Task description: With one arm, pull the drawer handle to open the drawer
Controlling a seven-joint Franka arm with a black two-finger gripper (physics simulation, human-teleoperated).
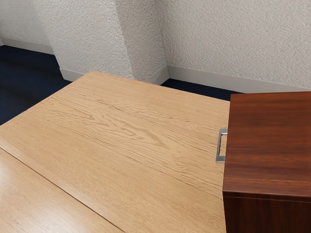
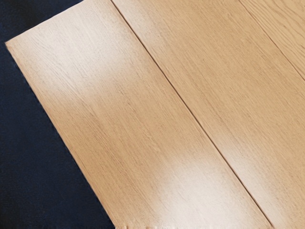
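One silver handle (image 1: 221,145) on dark cabinet (image 1: 269,141)

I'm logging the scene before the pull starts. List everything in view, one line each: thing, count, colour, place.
Table: one, light oak, across the middle and the exterior view's lower left.
Cabinet: one, dark red-brown wood, at the exterior view's right edge.
Handle: one, silver, on the cabinet's side that faces the exterior view's left, above the table top.
Floor: one, dark blue, beyond the table's edges.
Walls: white, textured, behind the table.
Baseboard: pale, along the foot of the walls.
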